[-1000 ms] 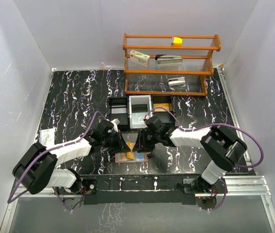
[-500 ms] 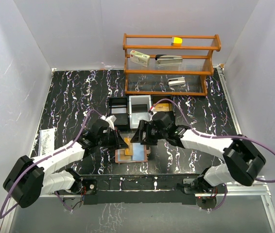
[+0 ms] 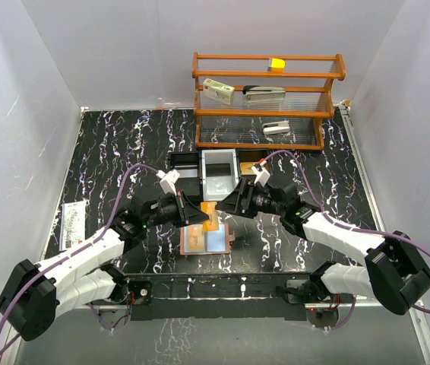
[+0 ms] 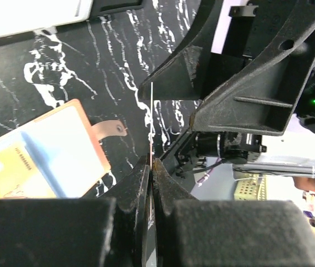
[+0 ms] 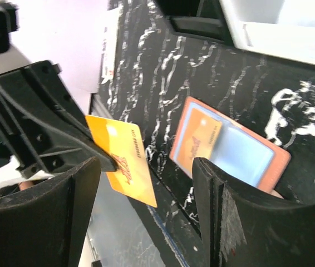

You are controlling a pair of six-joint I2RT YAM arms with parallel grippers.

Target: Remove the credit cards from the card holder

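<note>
Left gripper [image 3: 200, 214]: clenched on a yellow-orange credit card [image 3: 210, 216]. It holds the card on edge, lifted clear of the table and just on the far side of the card holder.

Right gripper [image 3: 225, 207]: jaws spread wide and empty. It faces the lifted card from the right, close to it but not touching.

Card holder [image 5: 269, 166]: lies open and flat on the black marbled table [image 3: 124, 152], near the front edge, between the two arms, snap tab [image 4: 110, 129] pointing right.

Done: two cards are out of the holder, going by the one in the left gripper and the one in the black bin at the back right.

In the holder: another orange card [image 5: 199, 139] sits in the left pocket. Beside it is a pale blue panel [image 5: 238, 156]; I cannot tell whether that is a card or the pocket lining.

Apart from the one in the bin, no loose card lies anywhere on the table.

Left to do: probably set the held card down, then draw out the orange one and any blue cards.

Progress: about two cards in.
</note>
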